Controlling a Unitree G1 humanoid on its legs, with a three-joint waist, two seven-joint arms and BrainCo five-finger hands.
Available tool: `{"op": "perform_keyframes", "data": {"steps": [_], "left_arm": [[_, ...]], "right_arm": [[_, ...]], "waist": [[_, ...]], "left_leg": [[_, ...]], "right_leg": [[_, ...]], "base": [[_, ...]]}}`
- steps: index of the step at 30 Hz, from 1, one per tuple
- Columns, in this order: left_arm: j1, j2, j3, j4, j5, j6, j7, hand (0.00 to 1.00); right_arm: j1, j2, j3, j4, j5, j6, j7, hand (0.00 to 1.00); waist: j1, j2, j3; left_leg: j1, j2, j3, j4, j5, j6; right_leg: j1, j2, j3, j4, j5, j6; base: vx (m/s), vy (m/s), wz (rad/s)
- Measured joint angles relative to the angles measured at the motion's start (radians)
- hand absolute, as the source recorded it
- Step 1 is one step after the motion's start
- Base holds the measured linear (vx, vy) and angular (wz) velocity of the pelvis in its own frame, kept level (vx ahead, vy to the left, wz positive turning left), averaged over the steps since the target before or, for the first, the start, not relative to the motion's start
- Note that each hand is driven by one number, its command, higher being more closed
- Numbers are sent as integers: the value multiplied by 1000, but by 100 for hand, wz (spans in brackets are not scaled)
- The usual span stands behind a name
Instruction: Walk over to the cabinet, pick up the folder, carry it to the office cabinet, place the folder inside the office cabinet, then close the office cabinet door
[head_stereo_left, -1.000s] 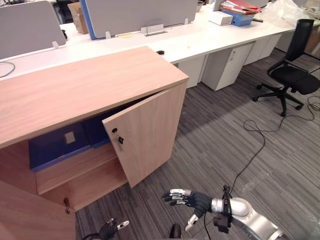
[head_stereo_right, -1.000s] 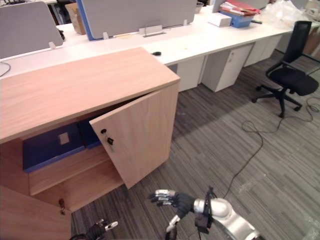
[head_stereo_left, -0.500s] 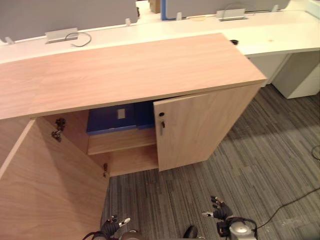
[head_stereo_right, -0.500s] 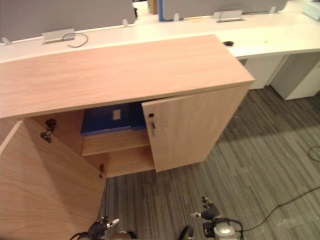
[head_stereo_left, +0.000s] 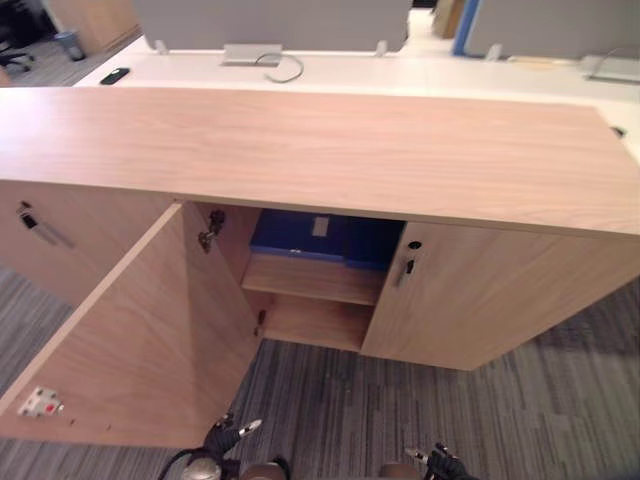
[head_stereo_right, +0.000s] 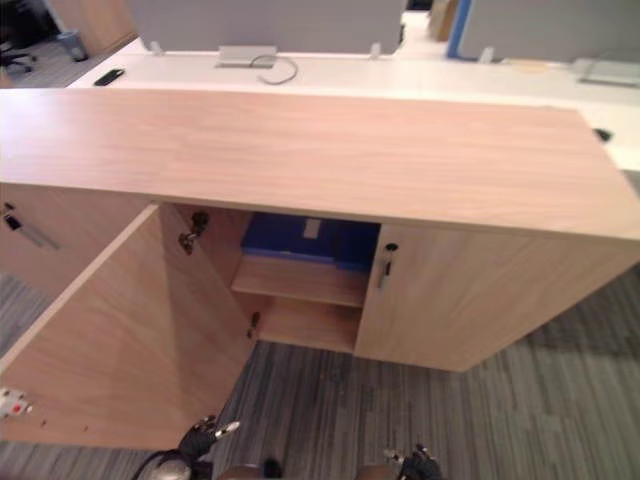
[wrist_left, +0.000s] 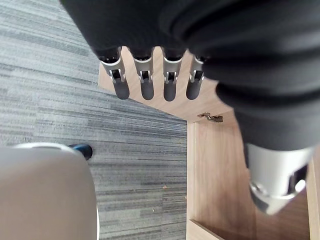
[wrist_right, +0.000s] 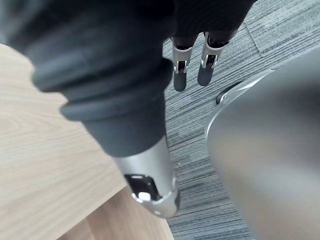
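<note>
Fingers (wrist_left: 144, 85) of left hand (wrist_left: 170, 30) and right hand (wrist_right: 181, 70) are held straight, together, empty. Folder (head_stereo_left: 300, 235) is seen beyond them, inside cabinet (head_stereo_left: 300, 140).

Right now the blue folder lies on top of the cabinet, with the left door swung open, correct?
No: the blue folder lies inside the cabinet on its upper shelf, as the left eye view shows; the left door is open.

floor: a grey striped carpet (head_stereo_left: 520, 420) is lying in front | back: a long white desk (head_stereo_left: 420, 76) is standing | on desk: a grey screen (head_stereo_left: 270, 15) is standing up; a thin cable (head_stereo_left: 290, 68) is curling just in front of it; a small black thing (head_stereo_left: 114, 75) is lying at the left end
</note>
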Motion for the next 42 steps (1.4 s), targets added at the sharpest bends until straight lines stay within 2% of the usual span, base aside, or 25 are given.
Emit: {"op": "perform_keyframes", "data": {"steps": [3, 4, 6, 9, 10, 13, 15, 16, 18, 19, 21, 23, 24, 25, 27, 28, 30, 33, 37, 42], "left_arm": [[-13, -14, 1, 16, 9, -7, 0, 0], [-17, -15, 3, 20, 10, -7, 0, 0], [-16, -8, 28, 21, 14, -9, 1, 0], [-19, -8, 61, 31, 8, -9, 4, 0], [-17, -8, 73, 31, -6, -9, 7, 0], [-17, -10, 99, 28, -65, -11, 8, 0], [-22, -12, 97, 16, -85, -13, 9, 0], [-41, -16, 97, 7, -102, -16, 13, 0], [-44, -13, 90, -5, -102, -17, 17, 0], [-44, -13, 75, -13, -101, -17, 17, 0], [-40, -22, 19, -35, -101, -20, 17, 0], [-44, -40, -32, -42, -100, -23, 12, 0], [-51, -49, -69, -43, -100, -24, 5, 0], [-54, -51, -85, -45, -100, -24, 0, 0], [-60, -40, -165, -117, -109, -25, -15, 0], [-55, -35, -182, -138, -116, -25, -19, 0], [-24, -13, -213, -205, -157, -28, -40, 0], [-16, -3, -216, -209, -229, -27, -76, 0], [9, 14, -204, -220, -325, -10, -104, 0], [15, 32, -150, -259, -453, 23, -130, 0]], "right_arm": [[1, 13, -5, -1, 10, 0, 4, 0], [1, 15, -5, -1, 10, 0, 4, 0], [9, 30, -5, 3, 10, 0, 6, 0], [9, 33, -16, 6, 10, 1, 11, 0], [10, 33, -18, 11, 9, 1, 12, 0], [10, 30, -20, 12, 8, -3, 12, 0], [10, 26, -26, 13, 7, -7, 11, 0], [11, 25, -68, 17, -10, -12, 11, 0], [17, 26, -103, 17, -12, -12, 11, 0], [44, 25, -130, 16, -14, -11, 11, 0], [84, 16, -159, 38, -14, -10, 10, 0], [107, 22, -212, 52, -14, -7, 8, 0], [117, 31, -254, 51, -14, -5, 7, 0], [120, 32, -272, 51, -12, -4, 4, 0], [122, 39, -299, 50, -12, 1, 1, 0], [122, 39, -299, 48, -11, 1, 1, 0], [115, 42, -296, 37, -10, 0, 3, 0], [115, 41, -312, 31, 8, 2, 6, 0], [114, 43, -322, 31, 33, 12, 11, 0], [114, 43, -326, 30, 31, 26, 25, 0]], "waist": [[2, -9, -2], [3, -13, -2], [8, -45, -16], [5, -48, -15], [5, -47, -15], [4, -46, -1], [1, -48, 9], [-8, -45, 25], [-11, -52, 36], [-15, -52, 32], [-36, -43, 25], [-50, -30, 16], [-55, -18, 10], [-59, -15, 9], [-73, -21, 10], [-74, -19, 9], [-69, -14, -1], [-80, 9, -7], [-81, 11, -6], [-87, 11, -6]], "left_leg": [[-12, 39, -63, -20, 32, -37], [-19, 44, -74, -23, 38, -43], [-51, 50, -99, -37, 65, -65], [-69, 63, -140, -36, 88, -88], [-76, 83, -155, -35, 100, -99], [-109, 122, -203, -29, 146, -104], [-148, 120, -186, -56, 219, -67], [-198, 152, 58, 51, 155, 21], [-224, 188, 206, 175, 77, 81], [-230, 218, 332, 299, 22, 97], [-190, 254, 495, 430, -55, 113], [-131, 281, 570, 451, -103, 102], [-86, 295, 584, 425, -101, 101], [-62, 293, 588, 377, -89, 87], [-60, 203, 587, 244, -65, 27], [-58, 180, 571, 219, -61, 21], [-33, 88, 535, 112, -26, 32], [-12, 2, 498, -39, 45, 58], [6, -26, 505, -110, 77, 69], [49, -34, 538, -167, 109, 64]], "right_leg": [[-35, 65, 82, 79, -3, 2], [-36, 73, 82, 78, -8, 6], [-31, 77, 65, 47, -70, 21], [21, 94, 30, -35, -104, 11], [46, 112, 10, -65, -107, 4], [67, 160, -41, -67, -116, -13], [58, 156, -103, -61, -125, -48], [43, 132, -203, -76, -133, -93], [43, 106, -252, -71, -132, -95], [48, 74, -308, -73, -132, -95], [52, 25, -411, -88, -123, -81], [57, 2, -501, -112, -101, -68], [55, -8, -545, -112, -91, -61], [55, -17, -567, -104, -90, -59], [66, -66, -601, -104, -62, -37], [77, -74, -605, -110, -55, -34], [113, -112, -619, -156, -16, -6], [121, -143, -630, -196, 45, 24], [121, -141, -619, -237, 85, 49], [139, -119, -583, -290, 100, 54]], "base": [[29, -188, 60], [45, -162, 43], [22, -202, 37], [-44, -169, 42], [-131, -219, 53], [-171, -170, 74], [-266, -165, 123], [-257, -127, 123], [-254, -84, 113], [-186, -28, 128], [-123, 54, 170], [-51, 153, 160], [-10, 179, 136], [-20, 268, 166], [-25, 318, 172], [5, 375, 135], [36, 312, 79], [19, 263, 52], [-8, 111, 1], [-49, -19, -22]]}}
